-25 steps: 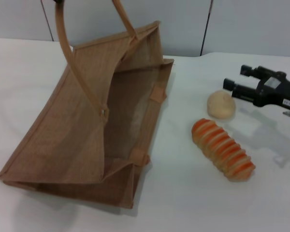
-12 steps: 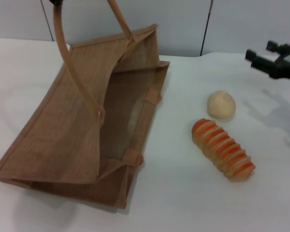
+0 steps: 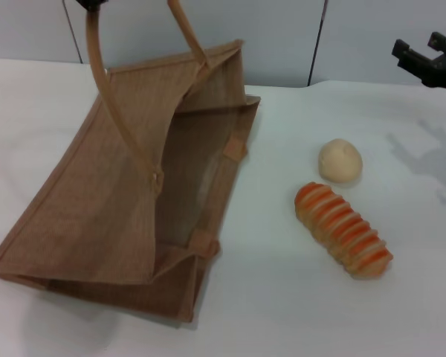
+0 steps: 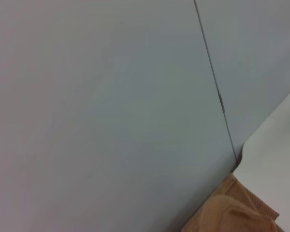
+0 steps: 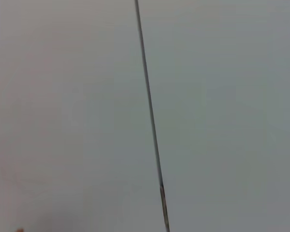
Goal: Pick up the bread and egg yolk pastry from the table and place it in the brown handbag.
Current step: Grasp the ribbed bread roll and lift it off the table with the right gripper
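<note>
The brown handbag (image 3: 126, 186) lies tipped on its side on the left of the table, mouth open toward the right. One looped handle (image 3: 111, 97) is pulled up to my left gripper (image 3: 91, 4), which only just shows at the top edge. A bit of tan bag (image 4: 232, 215) shows in the left wrist view. The egg yolk pastry (image 3: 340, 160) sits on the table right of the bag. The bread (image 3: 343, 229) lies just in front of it. My right gripper (image 3: 418, 46) is open and empty, raised at the far right, well behind the pastry.
The white table (image 3: 282, 297) ends at a grey panelled wall (image 3: 282, 37) behind. Both wrist views show mostly this wall (image 5: 208, 116). The gripper's shadow (image 3: 424, 149) falls on the table right of the pastry.
My right gripper has lifted and drawn back from beside the pastry to the far right edge. The bag has shifted slightly to the left. The pastry and bread have not moved.
</note>
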You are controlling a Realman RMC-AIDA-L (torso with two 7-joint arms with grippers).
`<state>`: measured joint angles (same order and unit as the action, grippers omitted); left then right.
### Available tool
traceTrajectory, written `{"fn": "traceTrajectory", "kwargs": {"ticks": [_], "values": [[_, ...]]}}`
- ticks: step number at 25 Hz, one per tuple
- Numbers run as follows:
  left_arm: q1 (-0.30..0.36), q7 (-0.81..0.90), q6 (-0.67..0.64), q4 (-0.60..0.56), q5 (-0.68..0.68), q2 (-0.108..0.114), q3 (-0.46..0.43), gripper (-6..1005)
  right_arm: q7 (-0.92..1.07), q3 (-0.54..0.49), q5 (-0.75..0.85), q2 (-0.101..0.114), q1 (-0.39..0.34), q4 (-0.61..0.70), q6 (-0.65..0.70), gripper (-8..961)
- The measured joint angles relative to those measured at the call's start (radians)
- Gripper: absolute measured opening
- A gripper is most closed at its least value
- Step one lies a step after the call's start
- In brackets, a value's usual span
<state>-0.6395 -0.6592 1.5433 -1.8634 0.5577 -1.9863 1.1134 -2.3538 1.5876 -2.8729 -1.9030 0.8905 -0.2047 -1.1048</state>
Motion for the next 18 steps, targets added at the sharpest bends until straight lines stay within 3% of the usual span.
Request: {"fn": "traceTrajectory", "kwargs": {"ticks": [8,12,18], "values": [[-0.001,-0.002,-0.018,0.015,0.004,-0.005,-0.002,118,-0.025,-0.173,-0.001,-0.015,-0.018,0.029,-0.084,784],[0.0,-0.002,-0.025,0.015,0.006,-0.005,0.002,118,0.013,-0.197,0.0,-0.025,-0.062,0.112,-0.113,784],[0.0,-0.002,-0.025,0.015,0.006,-0.005,0.003,119,0.057,-0.202,0.0,-0.039,-0.123,0.246,0.046,784]]}}
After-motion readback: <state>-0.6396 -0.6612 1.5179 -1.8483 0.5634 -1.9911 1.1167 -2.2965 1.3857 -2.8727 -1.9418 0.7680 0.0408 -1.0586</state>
